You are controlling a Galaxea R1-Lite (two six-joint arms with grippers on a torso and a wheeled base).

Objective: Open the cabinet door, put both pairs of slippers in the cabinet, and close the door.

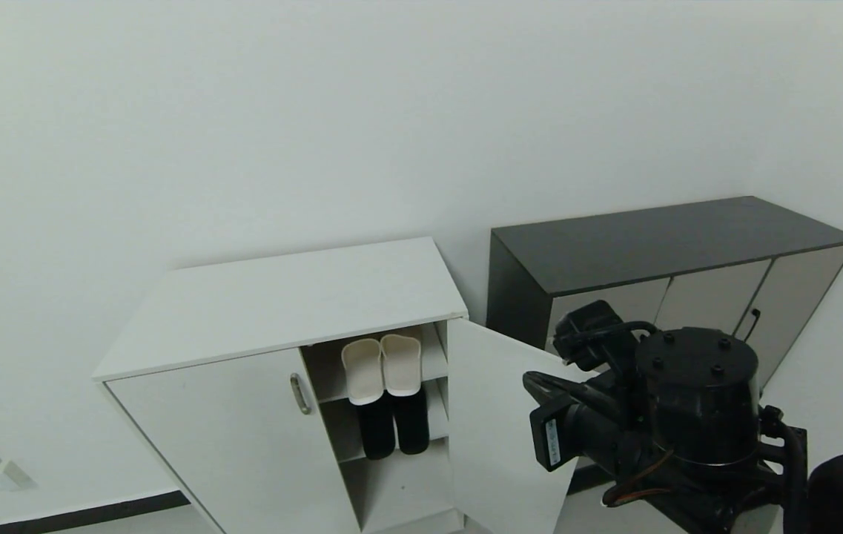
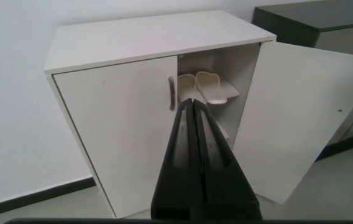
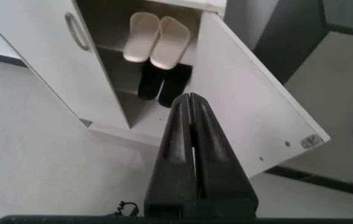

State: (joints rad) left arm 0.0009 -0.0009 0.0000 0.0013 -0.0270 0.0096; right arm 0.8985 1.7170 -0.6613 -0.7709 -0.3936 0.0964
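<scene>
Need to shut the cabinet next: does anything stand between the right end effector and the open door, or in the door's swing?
Nothing visible does. The shut right end effector faces the open white cabinet door unobstructed; white slippers and black slippers sit on shelves inside.

Sideboard (image 1: pixel 673 241): dark grey top and side, three pale grey door fronts. Right of centre, against the wall.
Handle (image 1: pixel 753 320): small, dark, on the sideboard's front, towards its right end.
Wall (image 1: pixel 317 111): plain white, across the upper half of the frame.
Skirting strip (image 1: pixel 95 512): black, lower left, along the wall's foot.
Cable duct with white box (image 1: pixel 4 475): at the lower left edge.
Floor (image 3: pixel 33 143): pale grey, with a thin black cable (image 3: pixel 125 208) lying on it.
</scene>
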